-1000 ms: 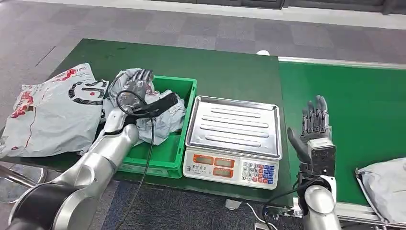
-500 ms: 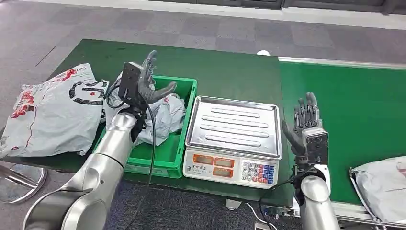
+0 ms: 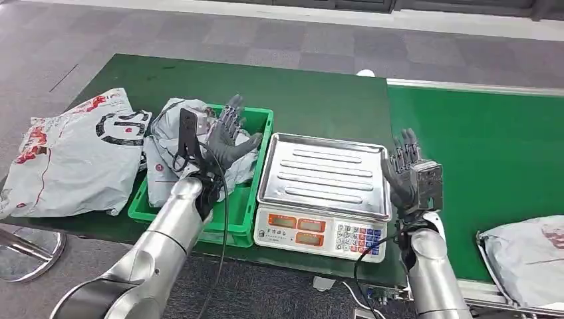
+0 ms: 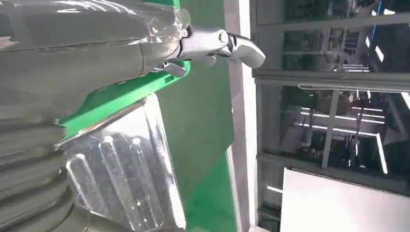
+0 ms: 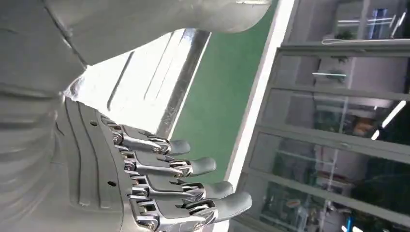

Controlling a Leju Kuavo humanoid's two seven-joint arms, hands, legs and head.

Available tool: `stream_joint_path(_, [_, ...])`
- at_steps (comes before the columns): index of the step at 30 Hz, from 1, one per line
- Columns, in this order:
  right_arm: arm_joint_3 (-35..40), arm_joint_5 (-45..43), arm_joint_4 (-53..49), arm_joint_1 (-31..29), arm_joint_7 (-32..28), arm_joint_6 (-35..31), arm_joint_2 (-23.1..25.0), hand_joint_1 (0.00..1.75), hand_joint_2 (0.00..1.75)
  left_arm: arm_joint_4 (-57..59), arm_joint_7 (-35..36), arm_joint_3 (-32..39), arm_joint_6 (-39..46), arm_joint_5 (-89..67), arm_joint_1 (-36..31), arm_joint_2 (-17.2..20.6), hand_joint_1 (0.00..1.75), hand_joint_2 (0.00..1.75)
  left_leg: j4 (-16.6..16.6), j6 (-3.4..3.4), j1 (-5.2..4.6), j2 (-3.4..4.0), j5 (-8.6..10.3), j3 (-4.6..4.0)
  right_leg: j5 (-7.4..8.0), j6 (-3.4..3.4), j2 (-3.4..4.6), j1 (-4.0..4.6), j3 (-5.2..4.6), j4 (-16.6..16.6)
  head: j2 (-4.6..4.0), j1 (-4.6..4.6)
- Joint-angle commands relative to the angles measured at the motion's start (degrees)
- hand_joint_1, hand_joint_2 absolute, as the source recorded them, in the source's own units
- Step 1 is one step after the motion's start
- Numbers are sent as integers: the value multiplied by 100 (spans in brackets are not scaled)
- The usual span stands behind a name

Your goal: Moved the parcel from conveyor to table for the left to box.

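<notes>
Parcel (image 3: 529, 262), a soft grey plastic mailer, lies on the green conveyor (image 3: 479, 139) by the right arm, ungrasped. The right hand (image 3: 409, 174) is held empty, fingers spread, beside the steel scale (image 3: 324, 188). A broad grasp is advised for limp film. The left hand (image 3: 227, 136) hovers empty, fingers apart, over the rigid green box (image 3: 234, 211) holding a crumpled mailer (image 3: 169, 149).

Three grey parcels: one (image 3: 73, 149) on the surface, one (image 3: 199, 149) in the crate, one (image 3: 525, 259) on the conveyor. One green crate (image 3: 236, 212). One scale (image 3: 322, 193).
</notes>
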Motion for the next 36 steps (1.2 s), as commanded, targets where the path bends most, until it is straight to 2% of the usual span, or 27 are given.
stream_joint_path(1, [173, -27, 699, -351, -16, 1, -8, 0, 175, 353, 4, -277, 9, 29, -120, 90, 0, 175, -8, 8, 2, 12, -4, 15, 1, -16, 12, 5, 11, -9, 2, 0])
stream_joint_path(16, [197, -31, 716, -387, -17, 17, -14, 0, 175, 367, 21, -332, 2, 58, -112, 82, 0, 175, -8, 9, -1, 12, -2, 12, 2, -16, 11, 3, 7, -7, 0, 0])
stream_joint_path(22, [290, 72, 1386, -710, -91, -101, -32, 0, 175, 335, -154, -925, 456, -17, 126, 13, 0, 175, -6, 8, -1, 13, -4, 14, 1, -12, 13, 2, 9, -7, 0, 0])
stream_joint_path(25, [303, 290, 1706, -726, -249, -514, -140, 0, 175, 348, -122, -1200, 714, -42, 187, -93, 0, 175, -16, 11, 0, 9, -1, 25, 3, -17, 8, 4, 22, -18, 0, 0])
stream_joint_path(27, [349, 898, 1791, -731, -147, -1289, -213, 0, 175, 323, -129, -1362, 820, -70, 163, -105, 0, 175, -9, 10, 1, -3, 0, 16, 0, -14, -4, 4, 18, -13, 0, 0])
stream_joint_path(29, [275, 1784, 1656, -599, 223, -1995, -316, 0, 175, 266, -74, -1582, 910, -22, 157, -84, 0, 175, -11, 13, 2, -5, 0, 18, 1, -18, -8, 6, 22, -17, 0, 0])
stream_joint_path(30, [-668, 3387, 1479, -359, 1640, -2837, -306, 0, 175, 218, -75, -1479, 1027, 160, 296, -57, 0, 175, -1, 6, 0, -4, -1, 5, -1, -8, -7, 3, 7, -5, 0, 0])
stream_joint_path(31, [-932, 4251, 1752, -342, 1106, -2837, -512, 0, 175, 210, -169, -1541, 1054, 186, 398, 16, 0, 175, -13, 12, 0, -27, 3, 15, -4, -15, -30, 4, 27, -19, 0, 0])
stream_joint_path(32, [-1483, 4599, 2042, -364, 784, -2837, -624, 0, 175, 257, -309, -1547, 1011, 278, 463, 47, 0, 175, -16, 15, -1, -35, 4, 18, -5, -18, -38, 4, 34, -23, 0, 0])
stream_joint_path(33, [-1924, 5137, 2308, -325, 1042, -2837, -740, 0, 175, 207, -518, -1604, 1014, 263, 489, 38, 0, 175, -18, 11, -3, -35, 4, 26, -5, -12, -37, 1, 36, -26, 0, 0])
stream_joint_path(36, [-2967, 5658, 2352, -249, 497, -2837, -639, 0, 175, 120, -456, -1597, 1132, 327, 449, -18, 0, 175, -8, 12, -4, -38, -1, 15, -8, -8, -40, 0, 28, -19, 0, 0])
